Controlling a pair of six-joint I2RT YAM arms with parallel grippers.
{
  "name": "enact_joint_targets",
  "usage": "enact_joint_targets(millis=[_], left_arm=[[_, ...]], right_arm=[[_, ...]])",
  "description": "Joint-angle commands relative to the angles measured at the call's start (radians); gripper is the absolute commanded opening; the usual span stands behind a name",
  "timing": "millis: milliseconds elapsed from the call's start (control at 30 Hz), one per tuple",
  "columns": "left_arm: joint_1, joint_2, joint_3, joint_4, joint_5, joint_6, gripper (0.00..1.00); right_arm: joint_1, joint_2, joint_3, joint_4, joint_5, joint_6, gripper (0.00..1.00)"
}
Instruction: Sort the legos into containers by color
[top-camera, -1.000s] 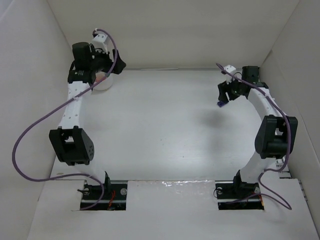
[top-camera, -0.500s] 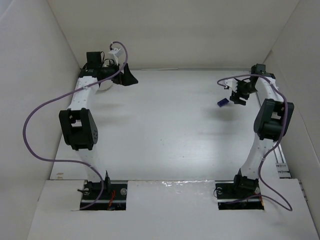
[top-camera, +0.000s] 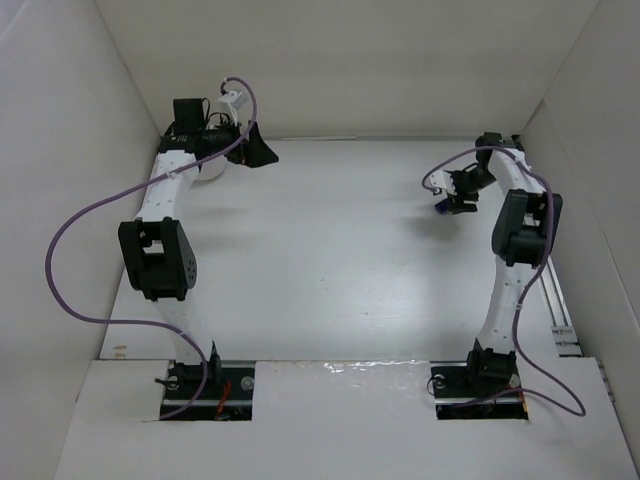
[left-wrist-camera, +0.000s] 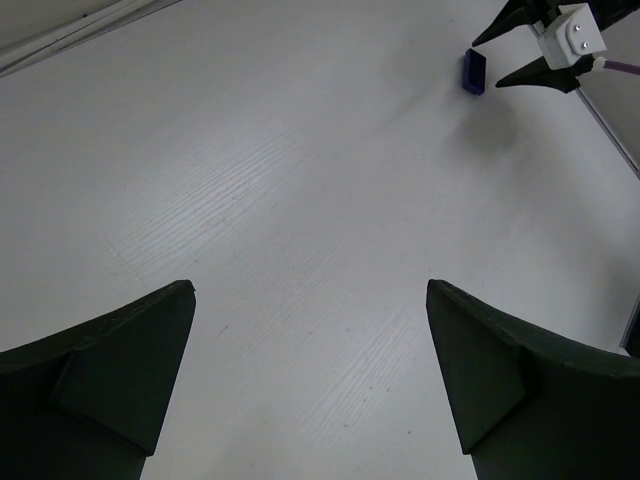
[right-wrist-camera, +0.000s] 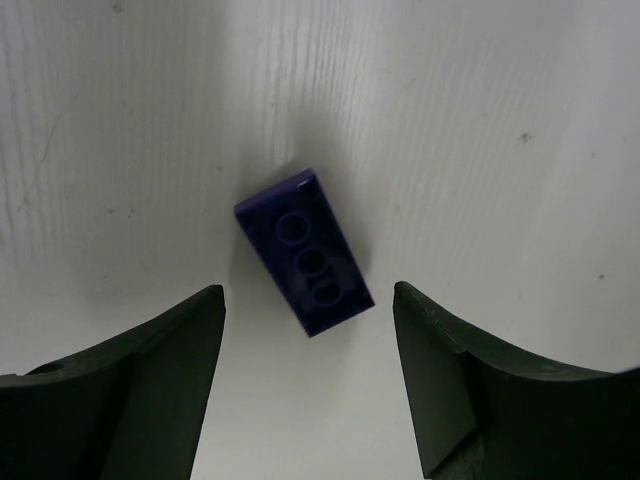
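A dark blue lego (right-wrist-camera: 305, 250) lies flat on the white table, just ahead of and between my right gripper's (right-wrist-camera: 308, 292) open fingers, touching neither. In the top view the lego (top-camera: 441, 208) sits at the right rear with my right gripper (top-camera: 455, 196) right over it. My left gripper (top-camera: 262, 155) is open and empty at the far left rear, pointing right. The white bowl (top-camera: 208, 171) is mostly hidden under the left arm. The left wrist view shows bare table between its open fingers (left-wrist-camera: 120, 350), with the lego (left-wrist-camera: 473, 71) far off. No other legos show.
White walls close in the table at the left, rear and right. A purple cable (top-camera: 60, 270) loops off the left arm, and another (top-camera: 545, 385) hangs off the right arm near its base.
The left arm has moved lower and turned its gripper to the right. The right arm has straightened and brought its gripper round to the dark blue lego, which has not moved.
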Motion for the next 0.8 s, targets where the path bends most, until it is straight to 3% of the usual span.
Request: enact_joint_targets(millis=[0,233,633,767], left_arm=[[-0.002,-0.04,0.021,0.031,0.017,-0.017,1.0],[-0.002,-0.022,0.041,0.04,-0.002,-0.017,1.0],[-0.002,0.006,0.08,0.022,-0.02,-0.017,1.0],[-0.002,-0.003,0.054,0.054,-0.02,-0.047,1.0]], right_arm=[[0.032,0.053,0.102,-0.11,-0.029,-0.068,0.73],[0.072,0.164,0.273,-0.262,0.037,-0.051,0.58],[0.115,0.193,0.293,-0.263,0.085,0.012,0.4],[0.158,0.173,0.247,-0.263,0.085,0.081,0.04]])
